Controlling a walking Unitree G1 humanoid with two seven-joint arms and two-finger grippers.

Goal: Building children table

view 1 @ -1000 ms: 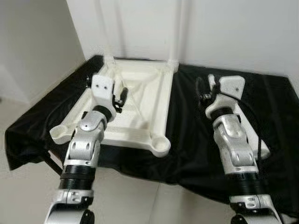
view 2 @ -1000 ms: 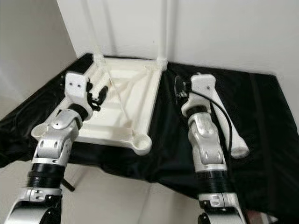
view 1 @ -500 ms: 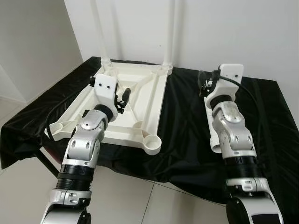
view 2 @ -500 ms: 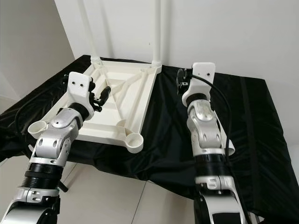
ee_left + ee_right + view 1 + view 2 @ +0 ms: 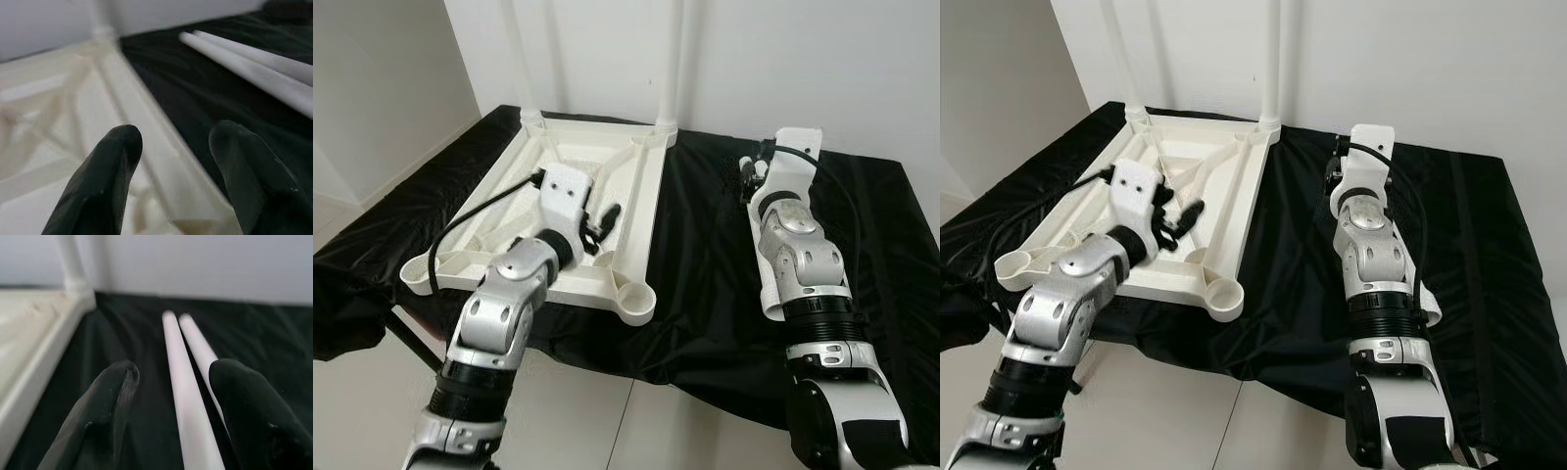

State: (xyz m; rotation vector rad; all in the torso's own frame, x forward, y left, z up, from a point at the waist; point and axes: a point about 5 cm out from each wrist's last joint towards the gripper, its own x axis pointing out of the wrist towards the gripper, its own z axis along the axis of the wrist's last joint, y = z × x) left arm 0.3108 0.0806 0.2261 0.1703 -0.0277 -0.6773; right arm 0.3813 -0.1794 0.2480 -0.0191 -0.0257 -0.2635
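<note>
Since half a second ago the left gripper (image 5: 604,217) has travelled from the left part of the upturned tabletop toward its right rail, and the right arm has drawn in so that its wrist sits higher in the frame, close to the back wall.

The white tabletop (image 5: 499,220) lies upside down on the black cloth (image 5: 705,255) in the upper left of the left eye view. Two white legs are already fitted upright in its far corner sockets, the left one (image 5: 521,59) and the right one (image 5: 674,59), both rising out of the top of the frame. The two near corner sockets (image 5: 637,302) stand unfilled.

The left gripper hovers over the ribbed underside, just inside the right rail. In the left wrist view its fingers (image 5: 105,181) are spread apart with nothing between them, the rail running under the gap.

The right gripper (image 5: 171,396) is over the cloth in the upper right of the frame, right of the tabletop. Its fingers (image 5: 105,406) are likewise released and empty. Two loose white legs (image 5: 188,377) lie side by side on the cloth, touching or nearly so (contact cannot be settled), and pass below the gap between the fingers. The end of one loose leg (image 5: 770,299) shows beside the right forearm in the left eye view.
</note>
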